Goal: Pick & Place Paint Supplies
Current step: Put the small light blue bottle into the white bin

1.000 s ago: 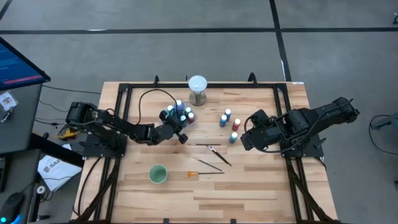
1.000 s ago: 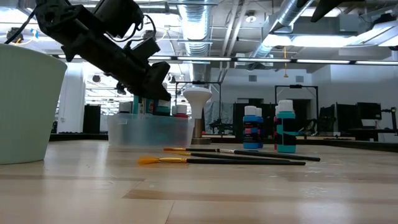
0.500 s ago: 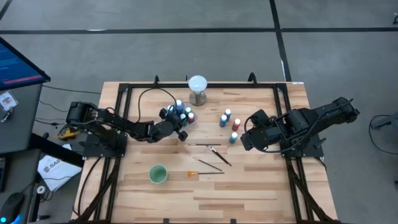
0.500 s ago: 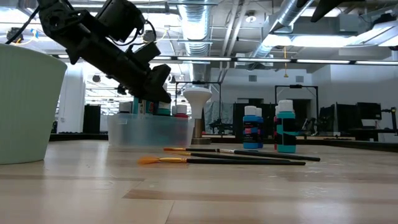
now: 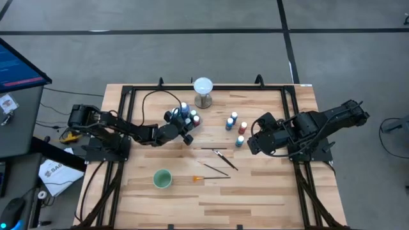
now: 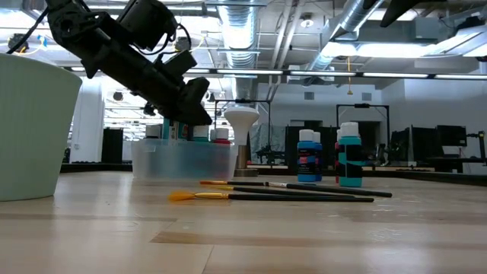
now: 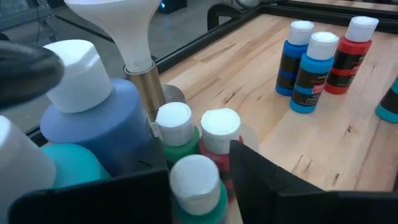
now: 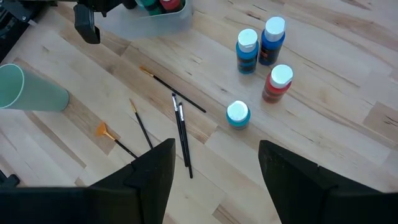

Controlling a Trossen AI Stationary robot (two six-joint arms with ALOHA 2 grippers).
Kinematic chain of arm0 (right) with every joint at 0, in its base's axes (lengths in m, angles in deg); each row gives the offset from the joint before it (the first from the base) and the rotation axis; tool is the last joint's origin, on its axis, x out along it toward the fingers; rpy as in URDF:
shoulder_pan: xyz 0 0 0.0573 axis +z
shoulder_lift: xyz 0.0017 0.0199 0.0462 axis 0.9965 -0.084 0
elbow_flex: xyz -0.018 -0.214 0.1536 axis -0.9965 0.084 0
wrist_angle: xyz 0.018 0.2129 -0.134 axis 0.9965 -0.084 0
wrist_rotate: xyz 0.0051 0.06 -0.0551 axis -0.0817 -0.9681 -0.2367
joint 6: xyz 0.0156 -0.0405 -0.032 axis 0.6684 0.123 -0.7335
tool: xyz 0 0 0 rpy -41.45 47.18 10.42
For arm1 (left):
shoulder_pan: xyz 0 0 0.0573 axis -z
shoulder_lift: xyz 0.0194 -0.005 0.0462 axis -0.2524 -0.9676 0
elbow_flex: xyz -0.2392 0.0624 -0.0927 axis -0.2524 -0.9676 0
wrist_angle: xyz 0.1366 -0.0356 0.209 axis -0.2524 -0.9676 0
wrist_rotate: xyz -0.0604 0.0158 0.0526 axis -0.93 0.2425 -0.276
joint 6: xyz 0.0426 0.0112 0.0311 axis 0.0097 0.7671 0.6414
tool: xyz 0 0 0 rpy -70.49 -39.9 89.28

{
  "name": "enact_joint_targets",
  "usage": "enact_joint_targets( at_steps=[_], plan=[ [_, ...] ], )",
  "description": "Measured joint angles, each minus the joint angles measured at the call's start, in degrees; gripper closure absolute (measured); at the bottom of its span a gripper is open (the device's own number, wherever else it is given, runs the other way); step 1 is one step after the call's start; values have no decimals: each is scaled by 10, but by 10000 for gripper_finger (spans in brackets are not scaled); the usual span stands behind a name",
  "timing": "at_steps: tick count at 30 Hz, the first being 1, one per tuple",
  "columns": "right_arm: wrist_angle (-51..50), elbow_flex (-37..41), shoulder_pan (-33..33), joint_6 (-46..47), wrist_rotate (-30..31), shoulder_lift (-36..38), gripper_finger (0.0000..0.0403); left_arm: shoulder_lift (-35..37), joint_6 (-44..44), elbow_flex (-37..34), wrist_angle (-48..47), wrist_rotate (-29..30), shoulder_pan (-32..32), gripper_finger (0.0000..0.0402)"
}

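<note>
1. Bottles: light, rigid, smooth; best pinched across the body below the cap.
2. White-capped; blue, red, teal; four loose mid-bench, others packed in the tub.
3. Brushes: thin, dark, lying flat nearby.
4. Left end effector over tub, partly parted, holding nothing visible.
5. Right end effector partly open, empty.

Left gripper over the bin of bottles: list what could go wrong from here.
1. The left gripper hangs low among the packed bottles in the clear bin; pulling away could catch a white cap and tip a bottle.
2. The lamp-like stand sits close beside the bin; a wide swing might knock it.
3. The brushes lie flat and close together, so grasping one may drag another.
</note>
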Motion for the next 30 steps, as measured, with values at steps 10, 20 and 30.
enact_joint_targets(
  at_steps=[10,20,30],
  plan=[
    [0,0,0,0,0,0,178,11,22,0,28,-77,-4,275],
    [0,0,0,0,0,0,178,93,93,0,34,-147,-4,230],
    [0,0,0,0,0,0,178,149,145,56,38,-232,-4,176]
  ],
)
